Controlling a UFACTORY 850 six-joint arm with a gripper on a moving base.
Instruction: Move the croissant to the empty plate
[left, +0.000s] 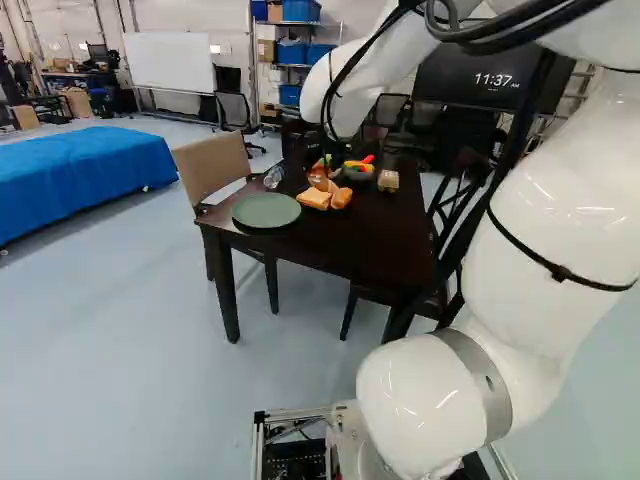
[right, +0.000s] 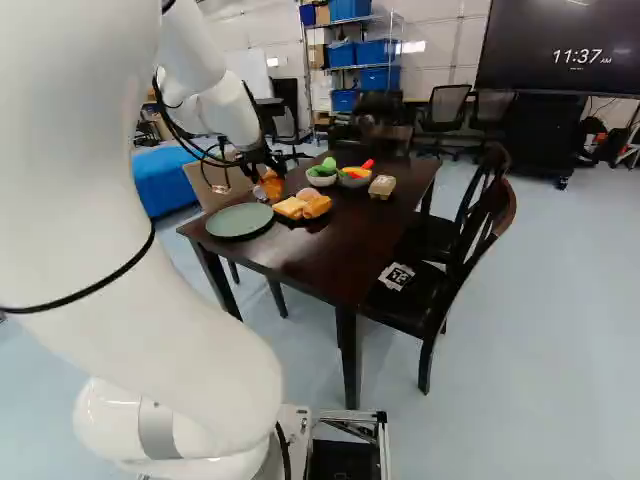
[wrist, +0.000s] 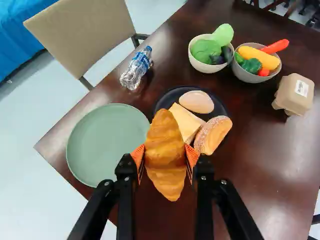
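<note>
Croissant (wrist: 165, 165) held between the orange pads (wrist: 138, 159) of the hand (right: 268, 183), up over the worktop (wrist: 265, 175) — the green plate (wrist: 102, 145) lies to one side of it, bare-topped. Ahead, the dark plate (wrist: 168, 96) carries bread (wrist: 185, 122) (partly hidden by the croissant) — and a clear bottle (wrist: 134, 72) lies near both plates, with two bowls (wrist: 247, 75) farther off

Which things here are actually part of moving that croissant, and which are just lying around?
Part of the job:
- croissant, held in the gripper
- empty green plate, where it should go

Just lying about:
- clear bottle
- dark plate with other food
- two vegetable bowls
- carton
</note>
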